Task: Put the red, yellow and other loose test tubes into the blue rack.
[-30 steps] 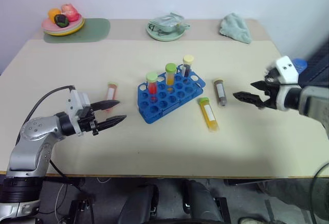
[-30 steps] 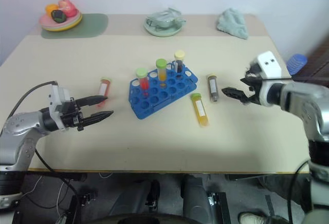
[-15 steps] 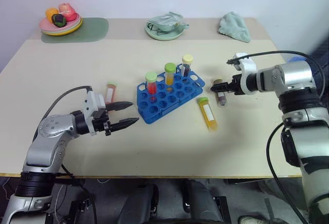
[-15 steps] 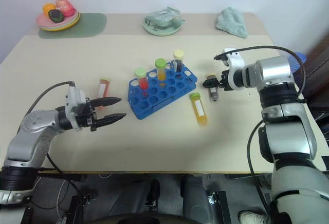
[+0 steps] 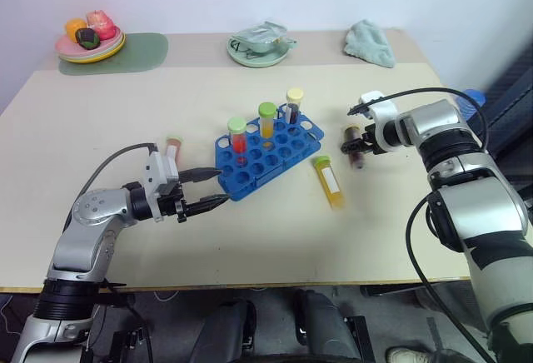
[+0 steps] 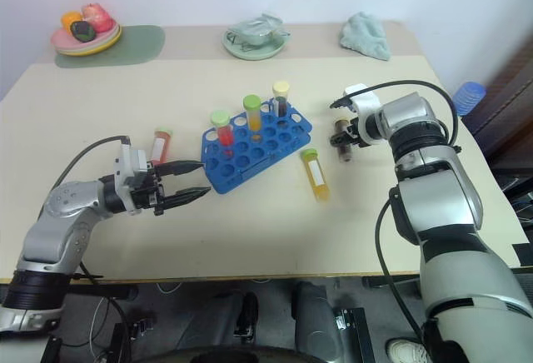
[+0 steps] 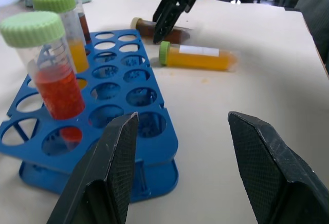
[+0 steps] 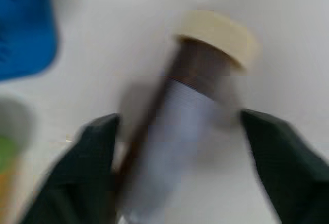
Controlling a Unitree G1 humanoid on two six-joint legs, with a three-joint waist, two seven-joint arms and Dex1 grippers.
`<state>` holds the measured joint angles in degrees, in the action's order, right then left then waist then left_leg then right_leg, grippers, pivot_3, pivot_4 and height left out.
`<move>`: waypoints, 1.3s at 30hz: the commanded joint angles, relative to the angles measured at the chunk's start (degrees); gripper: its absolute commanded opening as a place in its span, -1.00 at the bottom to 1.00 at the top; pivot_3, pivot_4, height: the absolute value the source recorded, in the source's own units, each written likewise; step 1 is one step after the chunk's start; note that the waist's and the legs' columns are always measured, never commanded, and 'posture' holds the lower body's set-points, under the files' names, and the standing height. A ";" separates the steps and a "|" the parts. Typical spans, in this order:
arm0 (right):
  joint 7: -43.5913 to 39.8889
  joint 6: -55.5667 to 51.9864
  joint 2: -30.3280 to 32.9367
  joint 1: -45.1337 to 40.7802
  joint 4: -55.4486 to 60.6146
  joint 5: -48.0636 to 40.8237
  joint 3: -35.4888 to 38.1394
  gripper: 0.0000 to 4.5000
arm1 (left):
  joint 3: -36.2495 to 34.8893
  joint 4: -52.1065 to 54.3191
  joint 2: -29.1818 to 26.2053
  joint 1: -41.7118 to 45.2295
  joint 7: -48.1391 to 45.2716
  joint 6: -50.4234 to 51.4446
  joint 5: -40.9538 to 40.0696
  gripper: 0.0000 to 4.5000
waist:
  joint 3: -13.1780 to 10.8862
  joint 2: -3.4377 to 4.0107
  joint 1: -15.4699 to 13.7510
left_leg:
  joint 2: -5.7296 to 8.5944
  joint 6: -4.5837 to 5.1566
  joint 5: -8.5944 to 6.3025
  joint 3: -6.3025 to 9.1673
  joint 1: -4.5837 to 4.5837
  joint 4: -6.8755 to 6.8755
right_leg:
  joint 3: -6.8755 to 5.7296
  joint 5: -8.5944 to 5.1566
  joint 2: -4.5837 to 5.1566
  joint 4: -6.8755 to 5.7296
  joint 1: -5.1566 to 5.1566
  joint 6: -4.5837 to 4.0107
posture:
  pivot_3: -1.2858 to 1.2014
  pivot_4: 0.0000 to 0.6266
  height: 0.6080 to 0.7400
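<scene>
Three tubes were already stood in the blue rack, while the brown tube right of it (straddled by the right gripper, grip uncertain), the yellow tube and the red tube left of it were left lying, with the left gripper held partly open.

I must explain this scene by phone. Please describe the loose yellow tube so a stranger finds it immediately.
Start at the blue rack in the middle of the table. The yellow tube lies flat just to its right. Unlike the dark brown tube beside it, it has a green cap.

Three loose tubes, three racked tubes, one blue rack.
</scene>
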<state>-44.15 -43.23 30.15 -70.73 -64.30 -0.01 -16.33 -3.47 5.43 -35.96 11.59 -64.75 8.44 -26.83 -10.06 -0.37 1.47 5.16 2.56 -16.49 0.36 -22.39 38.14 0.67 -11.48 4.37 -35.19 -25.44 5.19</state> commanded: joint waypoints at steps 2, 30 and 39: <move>-0.66 4.07 -1.70 -0.57 -0.93 2.62 0.44 -0.48 | -0.86 0.68 -0.05 -0.50 0.17 -1.20 -0.12 0.27 | 0.03 -0.02 0.55 | 0.00 -0.01 0.01 0.01 0.01 0.00 | 0.00 0.00 0.00 -0.03 0.00 0.00 | 0.03 -0.52 1.00; 17.41 30.04 -22.38 38.04 66.51 -14.42 25.43 -0.48 | 1.94 -1.86 9.30 1.38 13.32 -5.66 6.14 0.27 | -0.01 0.04 -0.59 | -0.02 -0.15 0.10 0.05 -0.04 -0.03 | -0.03 0.03 -0.06 -0.09 -0.09 0.08 | 0.03 -0.52 1.00; 16.07 48.76 -29.70 39.00 54.10 -16.90 24.77 -0.48 | 1.75 -5.26 11.39 1.67 14.57 -9.14 6.95 0.27 | -0.01 0.03 -0.46 | -0.01 -0.17 0.11 0.04 -0.03 -0.04 | -0.05 0.03 -0.10 -0.06 -0.08 0.08 | 0.03 -0.52 1.00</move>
<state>-27.28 1.56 0.82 -31.71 -10.05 -15.23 7.75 -0.99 -0.40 -24.67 13.43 -50.31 0.93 -19.96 -10.07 -0.34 1.01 5.14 2.38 -16.38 0.41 -22.42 38.10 0.62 -11.45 4.27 -35.25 -25.52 5.27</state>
